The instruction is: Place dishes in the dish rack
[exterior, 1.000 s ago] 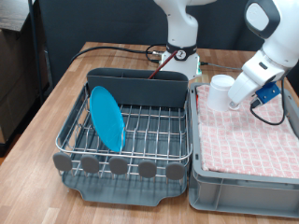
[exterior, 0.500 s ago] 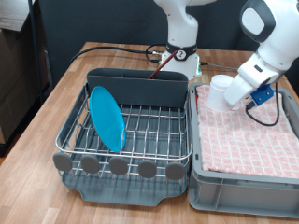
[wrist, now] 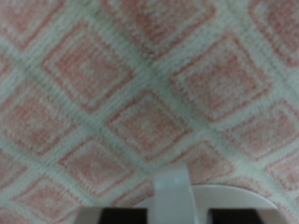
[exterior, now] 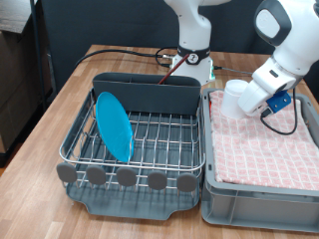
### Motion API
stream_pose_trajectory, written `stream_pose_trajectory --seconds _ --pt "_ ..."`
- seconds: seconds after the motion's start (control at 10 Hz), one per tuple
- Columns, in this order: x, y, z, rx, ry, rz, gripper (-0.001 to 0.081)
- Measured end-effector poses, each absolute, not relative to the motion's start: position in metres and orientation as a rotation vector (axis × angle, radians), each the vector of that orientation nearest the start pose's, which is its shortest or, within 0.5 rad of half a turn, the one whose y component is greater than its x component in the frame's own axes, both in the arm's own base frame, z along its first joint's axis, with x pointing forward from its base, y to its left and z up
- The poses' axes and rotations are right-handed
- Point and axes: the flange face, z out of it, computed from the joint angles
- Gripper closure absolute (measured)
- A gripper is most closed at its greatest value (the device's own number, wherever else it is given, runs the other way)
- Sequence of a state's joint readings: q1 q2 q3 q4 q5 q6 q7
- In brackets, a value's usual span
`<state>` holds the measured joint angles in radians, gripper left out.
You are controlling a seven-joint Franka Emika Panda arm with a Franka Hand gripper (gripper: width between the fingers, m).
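Note:
The light-blue plate [exterior: 114,124] stands on edge in the exterior view's left part of the silver wire dish rack [exterior: 159,149]. My gripper [exterior: 243,101] is closing on the white mug [exterior: 233,99], which rests tilted on the checked cloth, close to the rack's side of the crate. In the wrist view, a white part of the mug [wrist: 176,200] shows at the picture's edge over the blurred cloth [wrist: 140,84]. The wooden spoon sticks up at the rack's back.
The grey plastic crate [exterior: 254,197], lined with the red-and-white checked cloth [exterior: 269,154], stands at the rack's right in the exterior view. Both rest on a wooden table [exterior: 40,149]. The arm's base [exterior: 191,55] and cables lie behind the rack.
The gripper has shifted very slightly to the exterior view's left. The plate and rack have not moved.

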<state>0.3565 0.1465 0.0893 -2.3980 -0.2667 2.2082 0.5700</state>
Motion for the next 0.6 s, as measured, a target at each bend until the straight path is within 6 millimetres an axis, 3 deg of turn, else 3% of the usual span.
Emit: stream_pose_trajectory --seconds 0.1,0.2,0.6 --pt "0.421 0.191 0.235 -3.432 -0.117 0.359 0.0661" --pt "0.423 0.192 0.237 -3.432 -0.109 0.361 0.0734" --pt "0.434 0.197 0.252 -3.403 -0.030 0.368 0.0733"
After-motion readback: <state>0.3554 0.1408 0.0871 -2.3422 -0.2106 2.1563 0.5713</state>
